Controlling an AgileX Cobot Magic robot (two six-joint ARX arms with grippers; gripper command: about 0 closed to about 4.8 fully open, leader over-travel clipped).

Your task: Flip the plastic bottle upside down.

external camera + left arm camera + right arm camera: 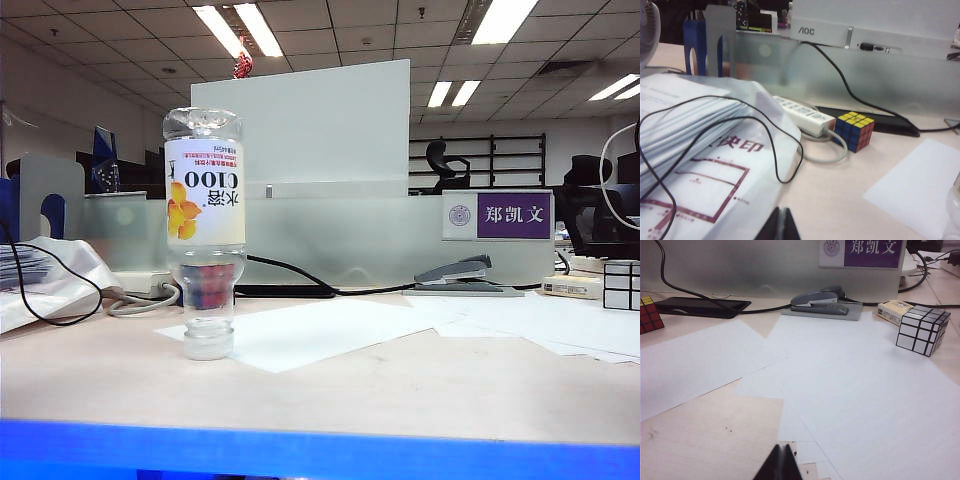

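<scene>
Left gripper [781,223] and right gripper [781,461]: both pinched shut, empty, low over the desk [400,385]. Plastic bottle [205,230] stands cap-down near the front left edge, on a paper sheet [320,330]. Behind it: colour cube [854,130] (partly hidden), power strip [802,115]. Farther right, stapler [455,274], mirror cube [922,329]. Frosted partition [350,235] along the back edge.
</scene>
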